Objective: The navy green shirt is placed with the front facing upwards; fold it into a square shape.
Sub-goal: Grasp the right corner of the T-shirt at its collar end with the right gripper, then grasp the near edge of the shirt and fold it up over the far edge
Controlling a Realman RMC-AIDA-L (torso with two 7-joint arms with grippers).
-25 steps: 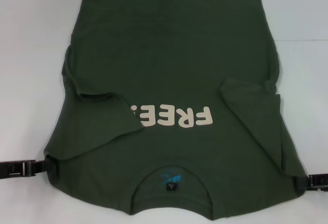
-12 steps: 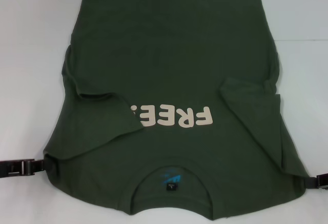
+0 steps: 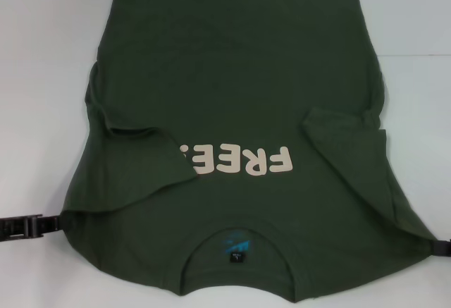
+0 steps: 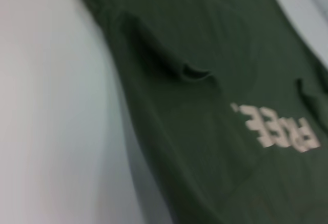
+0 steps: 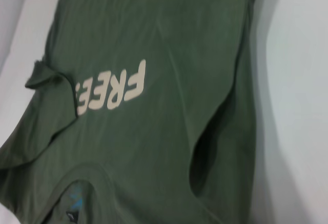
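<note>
Olive-green cotton, spread flat on white table (image 3: 42, 75), chest up, both sleeves folded inward.

Navy green shirt (image 3: 232, 75) lying with collar (image 3: 239, 232) nearest the robot, cream "FREE" lettering (image 3: 236, 161) partly hidden under the folded left sleeve (image 3: 134, 167). Left gripper (image 3: 32, 227) at the left shoulder edge, right gripper (image 3: 442, 248) at the right shoulder edge; both grasping.
</note>
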